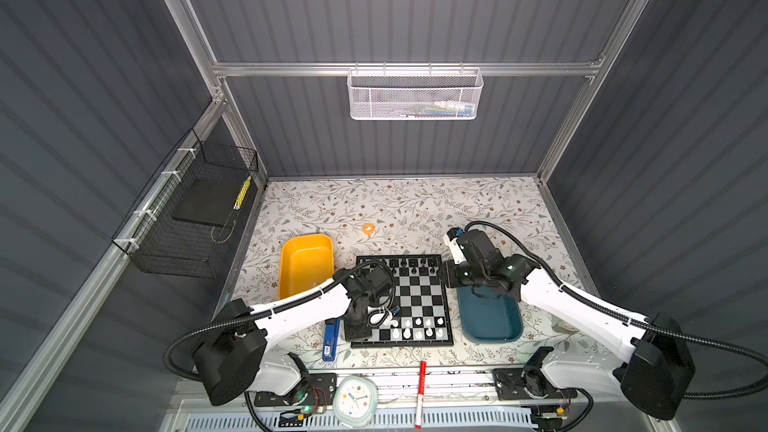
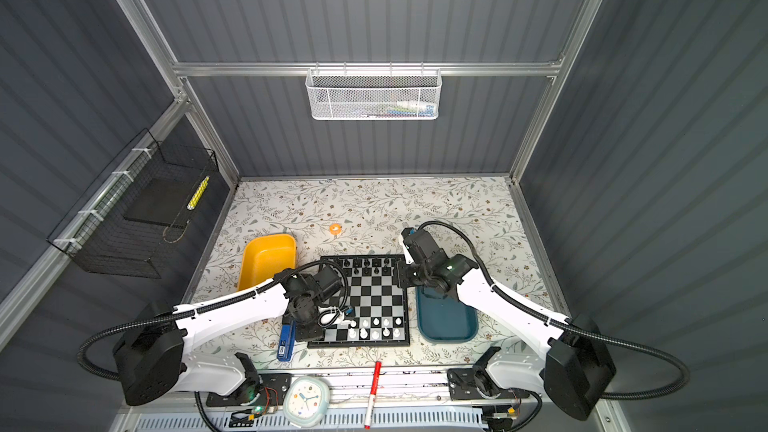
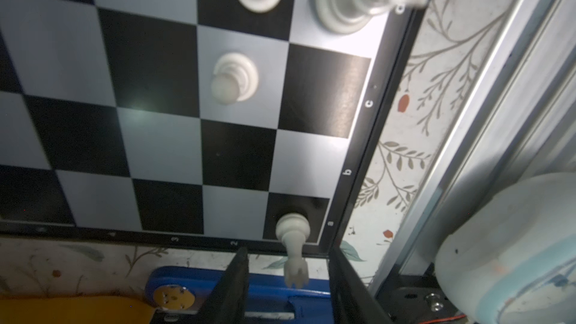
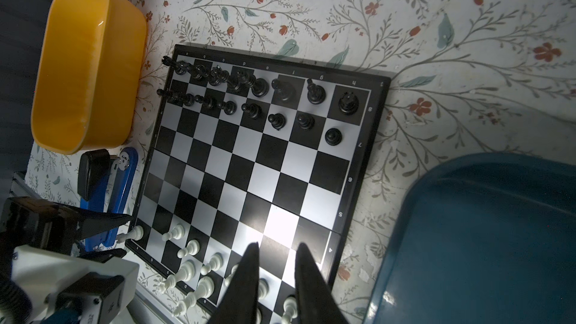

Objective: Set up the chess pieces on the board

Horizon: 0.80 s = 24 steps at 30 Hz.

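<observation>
The board (image 1: pixel 419 297) (image 4: pixel 265 166) lies between two trays. Black chess pieces (image 1: pixel 411 265) (image 4: pixel 249 95) fill its two far rows, and white ones (image 1: pixel 419 326) (image 4: pixel 193 263) stand on its near rows. A white rook (image 3: pixel 293 232) (image 4: pixel 134 233) stands upright on the near left corner square. My left gripper (image 3: pixel 287 247) (image 1: pixel 355 331) is open around that rook, and neither finger touches it. My right gripper (image 4: pixel 277 244) (image 1: pixel 448 279) hovers above the board's right side, its jaws a little apart with nothing between them.
A yellow tray (image 1: pixel 305 263) sits left of the board and a teal tray (image 1: pixel 490 317) right of it. A blue stapler (image 1: pixel 331 340) lies by the board's near left corner. An orange tape roll (image 1: pixel 368 228) lies behind. A clock (image 1: pixel 353 401) and red marker (image 1: pixel 421 392) lie on the front rail.
</observation>
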Each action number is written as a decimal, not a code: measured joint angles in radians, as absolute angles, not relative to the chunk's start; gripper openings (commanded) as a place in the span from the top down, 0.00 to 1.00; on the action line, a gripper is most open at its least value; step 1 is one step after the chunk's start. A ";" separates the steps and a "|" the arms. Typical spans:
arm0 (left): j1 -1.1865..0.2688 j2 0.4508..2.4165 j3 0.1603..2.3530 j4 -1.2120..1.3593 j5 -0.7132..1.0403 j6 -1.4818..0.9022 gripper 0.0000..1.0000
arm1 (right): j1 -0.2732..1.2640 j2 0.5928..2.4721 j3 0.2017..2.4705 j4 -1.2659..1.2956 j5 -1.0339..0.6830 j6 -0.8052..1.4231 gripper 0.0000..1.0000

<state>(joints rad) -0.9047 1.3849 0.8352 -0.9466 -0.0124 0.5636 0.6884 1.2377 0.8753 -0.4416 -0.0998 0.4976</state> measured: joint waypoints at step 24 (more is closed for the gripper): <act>-0.871 1.347 0.910 -0.973 -0.025 0.551 0.49 | 0.688 1.205 0.947 -0.533 -0.058 0.462 0.75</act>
<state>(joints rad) -0.8711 1.3468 0.9096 -0.9726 -0.0246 0.5507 0.6880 1.2045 0.9474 -0.5327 -0.0582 0.4622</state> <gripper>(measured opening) 0.508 0.251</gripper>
